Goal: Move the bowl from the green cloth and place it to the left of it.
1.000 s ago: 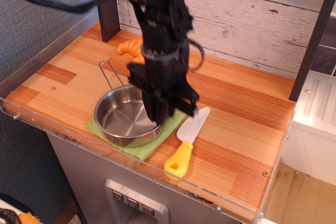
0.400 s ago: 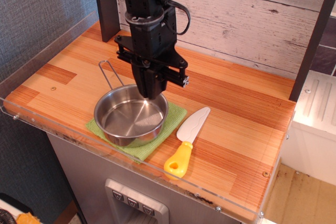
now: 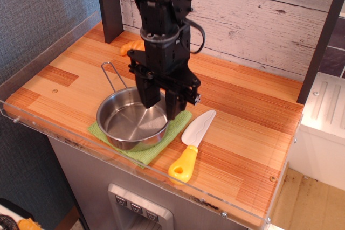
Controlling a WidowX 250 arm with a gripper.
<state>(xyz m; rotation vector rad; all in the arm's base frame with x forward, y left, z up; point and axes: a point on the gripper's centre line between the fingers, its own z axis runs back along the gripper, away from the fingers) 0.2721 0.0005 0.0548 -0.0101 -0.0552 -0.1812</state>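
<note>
The shiny steel bowl (image 3: 129,122) sits on the lime-green cloth (image 3: 182,119) near the table's front edge. Its wire loop handle (image 3: 110,76) points to the back left. My black gripper (image 3: 163,110) hangs over the bowl's right rim, pointing down. Its two fingers are apart: one finger (image 3: 151,96) is over the inside of the bowl, the other (image 3: 173,107) is by the rim on the right. It holds nothing. The cloth shows only at the bowl's right and front edges.
A toy knife with a white blade (image 3: 199,127) and yellow handle (image 3: 183,167) lies just right of the cloth. An orange object (image 3: 131,47) lies behind the arm near a dark post (image 3: 110,9). A clear plastic lip (image 3: 64,138) edges the wooden table's front and left.
The gripper rose out of the bowl and moved back, then came down and forward over the bowl's right rim with fingers apart. Bowl and cloth have not moved.
</note>
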